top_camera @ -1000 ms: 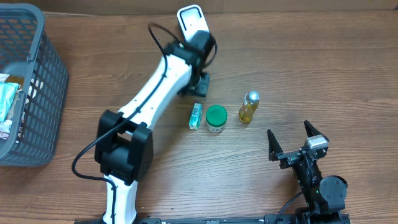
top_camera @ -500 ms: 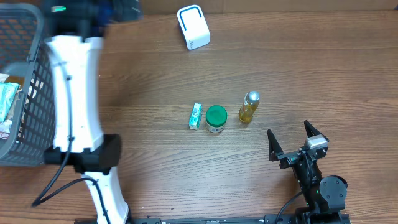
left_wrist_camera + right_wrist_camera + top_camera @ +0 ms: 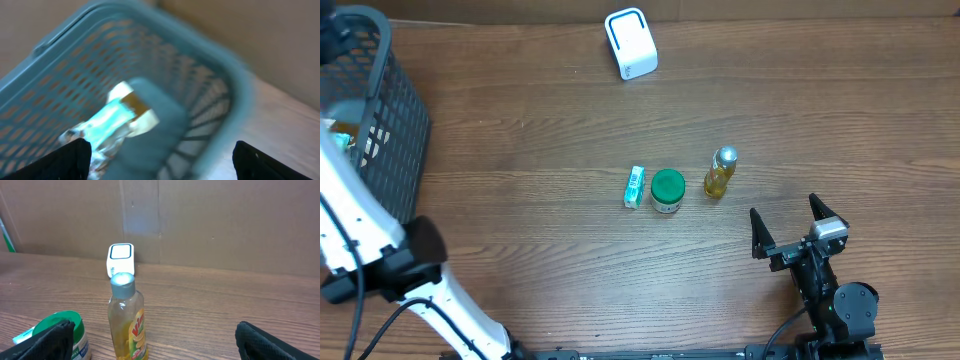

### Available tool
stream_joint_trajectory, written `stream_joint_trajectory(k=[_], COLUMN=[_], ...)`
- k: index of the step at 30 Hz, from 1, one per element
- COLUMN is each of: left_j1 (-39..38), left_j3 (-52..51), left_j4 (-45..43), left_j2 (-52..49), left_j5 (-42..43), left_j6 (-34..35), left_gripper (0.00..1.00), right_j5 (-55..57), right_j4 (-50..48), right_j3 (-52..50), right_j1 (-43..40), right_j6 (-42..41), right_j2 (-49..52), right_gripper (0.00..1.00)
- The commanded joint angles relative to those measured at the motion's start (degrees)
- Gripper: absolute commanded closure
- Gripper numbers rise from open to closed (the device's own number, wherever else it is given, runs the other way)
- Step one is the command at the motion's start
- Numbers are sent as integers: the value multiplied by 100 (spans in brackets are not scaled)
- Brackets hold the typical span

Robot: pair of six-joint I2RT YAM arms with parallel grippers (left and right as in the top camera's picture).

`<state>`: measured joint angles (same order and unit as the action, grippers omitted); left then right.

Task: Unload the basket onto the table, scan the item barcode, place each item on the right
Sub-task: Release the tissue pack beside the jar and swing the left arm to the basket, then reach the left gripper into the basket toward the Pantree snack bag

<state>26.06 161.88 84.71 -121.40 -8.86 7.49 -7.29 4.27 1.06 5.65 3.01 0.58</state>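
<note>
The teal-and-white foil packet (image 3: 112, 122), judged the next item to scan, lay inside the grey plastic mesh basket (image 3: 60, 75). The left gripper (image 3: 167, 157) had swung there from beside the small teal box, its jaws now wide and empty. The right gripper (image 3: 786, 215) stood open and idle.

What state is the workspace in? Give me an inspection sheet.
Surface: wooden table, no spills seen.
Job's things: white scanner at the far edge; small box, green-lidded jar and bottle in a row mid-table.
Clutter: basket at the left, packets inside.
Grippers: left gripper open above the basket, empty; right gripper open, empty, facing the bottle.
Cables: black cable by the left arm.
Surroundings: cardboard wall behind the table.
</note>
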Motion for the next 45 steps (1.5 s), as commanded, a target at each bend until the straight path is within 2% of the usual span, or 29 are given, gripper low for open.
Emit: stream_joint_trajectory(k=[1,7,11,16,20,28,36,45], left_j1=[568,1239,1565,1823,1882,1886,1860,1849], left_j3=[-743,-2181,-3027,-3921,-4441,-4859,-5014,-5014], left_j4=[-101,-461,-857,-1473,-1867,-2566,-3108,-3757], left_j2=[33,33,33,33,33,26,-116,-282], left_j5=[-35,-203,-160,616,680,673,702,702], left_j6=[-90,-216,-546,-1440,-1947,-2765,-3978,-4398], left_gripper=[8,7,6,2,1,1,1,0], right_j5=[-33,-33,-33,-33,-33,-33,-33,-33], right_j4=[-26,-24,-24,-24,-24,-24,-26,-24], right_j3=[-61,-61,-61,-61,-61,-61,-61,-61], right_j1=[7,7,7,7,7,7,7,7], right_j6=[-2,-2,-2,-2,-2,-2,-2,-2], right_j2=[-39,-39,-39,-39,-39,-39,-39,-39], right_gripper=[0,0,0,0,0,0,0,0])
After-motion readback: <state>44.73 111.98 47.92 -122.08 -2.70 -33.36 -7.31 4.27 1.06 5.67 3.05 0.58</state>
